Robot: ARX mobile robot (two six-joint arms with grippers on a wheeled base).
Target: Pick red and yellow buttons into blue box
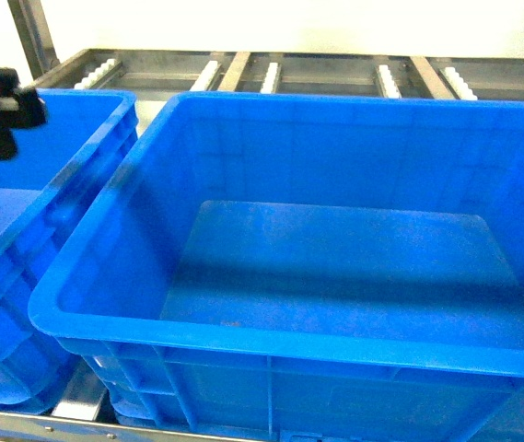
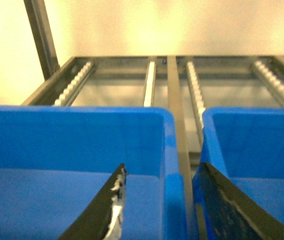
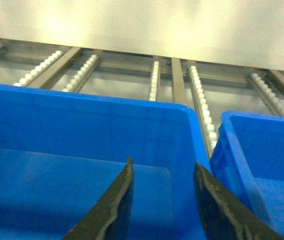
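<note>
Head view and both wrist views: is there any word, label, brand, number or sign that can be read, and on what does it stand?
None can be read in any view.
The blue box: plain walls and rim, no print or label visible.
The second blue crate: likewise unmarked.
The roller rack behind: bare metal and white rollers, no sign.
The left claw and right claw: black fingers, no lettering.

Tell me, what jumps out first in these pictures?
A big blue box fills the middle of the head view, its floor bare, no buttons visible. A second blue crate sits at its left, both on a metal roller rack. Each wrist view shows an open, empty pincer: left, right.
</note>
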